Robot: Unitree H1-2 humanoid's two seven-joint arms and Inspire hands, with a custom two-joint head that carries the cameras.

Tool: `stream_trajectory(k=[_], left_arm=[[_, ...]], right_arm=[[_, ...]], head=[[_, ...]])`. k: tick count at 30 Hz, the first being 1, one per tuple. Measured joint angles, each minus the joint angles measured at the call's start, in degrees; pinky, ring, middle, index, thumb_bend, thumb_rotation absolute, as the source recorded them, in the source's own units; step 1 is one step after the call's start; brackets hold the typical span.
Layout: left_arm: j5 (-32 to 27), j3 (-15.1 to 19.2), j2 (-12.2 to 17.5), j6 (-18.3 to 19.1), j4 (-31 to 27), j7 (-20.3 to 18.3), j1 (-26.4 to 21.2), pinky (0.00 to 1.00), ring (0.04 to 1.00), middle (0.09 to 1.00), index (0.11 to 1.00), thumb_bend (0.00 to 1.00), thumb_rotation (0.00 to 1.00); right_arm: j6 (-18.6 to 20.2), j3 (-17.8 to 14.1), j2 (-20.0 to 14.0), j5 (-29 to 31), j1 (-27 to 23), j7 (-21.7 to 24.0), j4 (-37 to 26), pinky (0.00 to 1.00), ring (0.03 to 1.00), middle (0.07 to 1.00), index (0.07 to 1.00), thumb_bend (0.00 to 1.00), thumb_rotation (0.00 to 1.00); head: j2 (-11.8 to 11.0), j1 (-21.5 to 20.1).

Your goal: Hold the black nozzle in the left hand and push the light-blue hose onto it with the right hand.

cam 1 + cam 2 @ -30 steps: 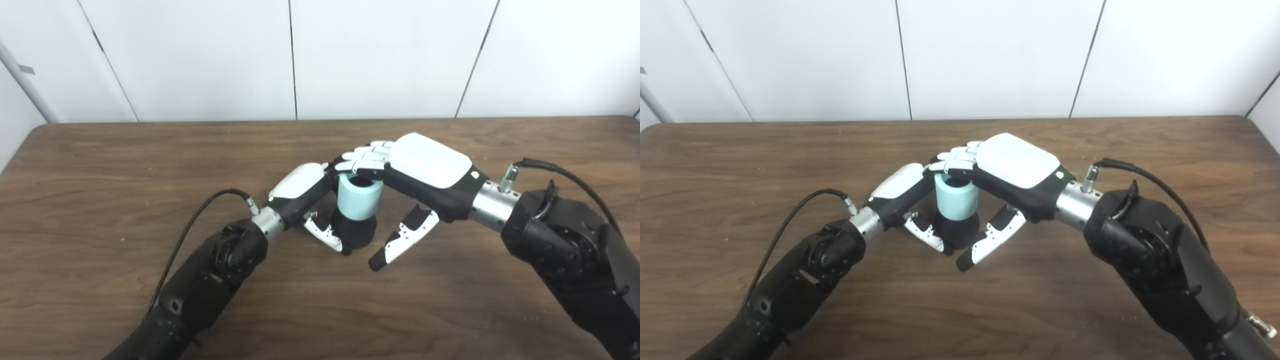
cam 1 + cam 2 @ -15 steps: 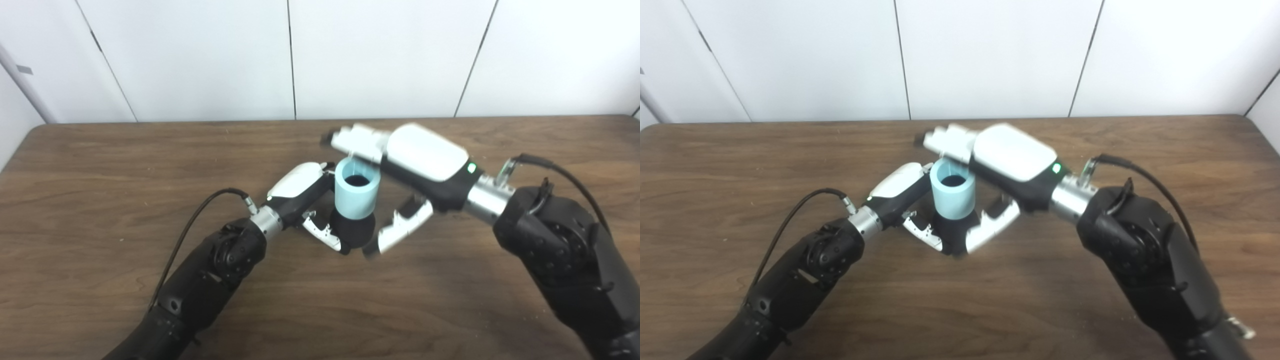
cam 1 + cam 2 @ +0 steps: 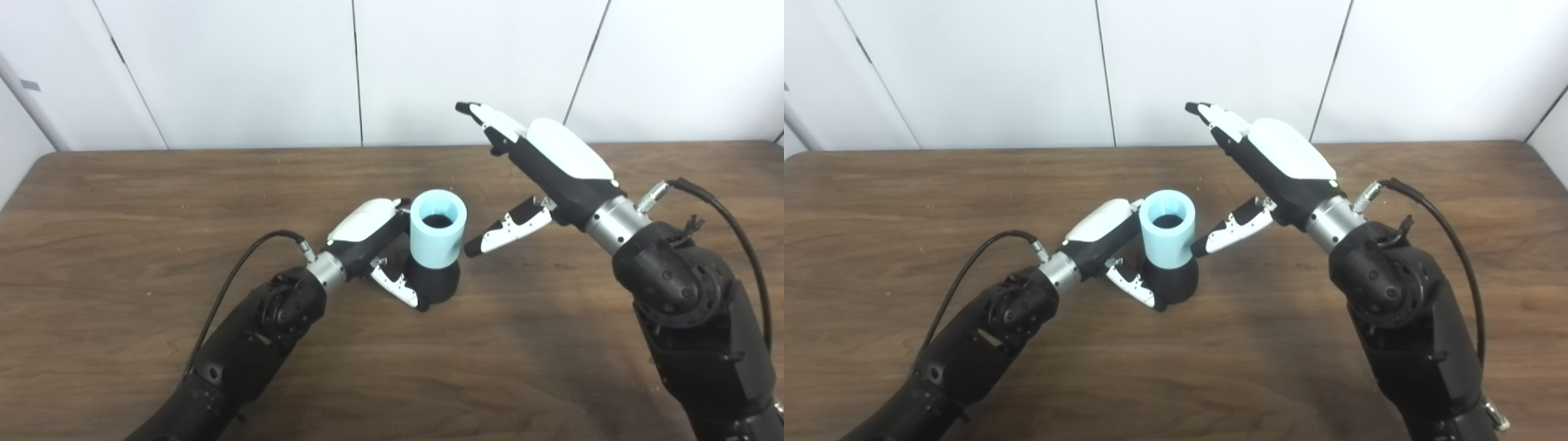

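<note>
The black nozzle stands upright on the wooden table, near its middle. The light-blue hose, a short wide tube, sits over the nozzle's top with its dark bore facing up. My left hand is shut on the nozzle's base, thumb across the front and fingers hidden behind it. My right hand hangs open above and to the right of the hose, fingers stretched up and away. Its thumb tip lies just right of the tube without touching it.
A white panelled wall rises behind the table's far edge. Black cables run from both wrists, one looping over the table at the left.
My right hand lifted off the top of the hose, opened, and drew back up and to the right. The hose stayed on the nozzle. My left hand kept still.
</note>
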Motion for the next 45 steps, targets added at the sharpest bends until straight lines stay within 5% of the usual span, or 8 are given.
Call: stream_trajectory(k=[9,18,19,22,29,38,42,45], left_arm=[[0.0,0.0,0.0,-0.1,0.0,0.0,0.0,1.0,0.613,0.494,0.479,0.53,0.0],[-0.4,0.8,0.3,0.0,-0.2,-0.3,0.5,1.0,0.632,0.482,0.491,0.53,0.0],[-0.5,0.9,0.3,0.1,-0.5,-0.4,0.6,1.0,0.725,0.69,0.693,0.78,0.11],[-0.9,1.6,0.3,2.2,-2.7,-2.1,1.4,1.0,0.882,0.907,0.889,0.95,0.25],[-4.5,5.8,0.4,9.8,-9.0,-7.5,4.2,1.0,1.0,1.0,0.999,1.0,0.34],[-9.0,16.5,-0.4,18.1,-17.1,-7.0,11.7,0.95,0.984,0.968,0.968,0.75,0.01],[-10.1,22.5,-1.4,17.3,-18.0,-2.2,13.7,0.67,0.756,0.752,0.786,0.57,0.0],[-14.0,29.5,-7.7,14.4,-18.0,6.2,15.4,0.52,0.602,0.617,0.66,0.5,0.0]], right_arm=[[6.0,-3.3,-0.6,6.4,5.5,2.6,-0.5,0.59,0.76,0.856,0.871,0.71,0.0],[3.3,-11.1,11.4,12.1,13.6,-15.0,4.8,0.44,0.566,0.649,0.713,0.7,0.0],[3.0,-11.1,12.0,12.4,13.7,-16.1,5.0,0.47,0.565,0.649,0.708,0.7,0.0],[1.2,-12.5,14.3,13.5,13.7,-21.2,6.7,0.49,0.558,0.654,0.705,0.7,0.0],[-1.1,-13.1,17.6,17.5,14.7,-27.5,8.9,0.48,0.565,0.668,0.705,0.69,0.0],[-1.2,-14.3,19.8,23.2,16.7,-31.3,9.4,0.45,0.588,0.681,0.709,0.69,0.0],[-1.3,-14.3,19.9,24.4,16.9,-32.1,9.3,0.44,0.589,0.678,0.709,0.68,0.0],[-2.3,-14.2,19.8,24.7,17.2,-32.9,9.3,0.43,0.587,0.67,0.707,0.68,0.0]], head=[[-0.3,0.4],[-0.5,0.5],[-0.6,0.5],[-0.6,0.5],[-0.6,0.6],[-0.5,0.4],[-0.9,0.0],[-1.0,0.3]])
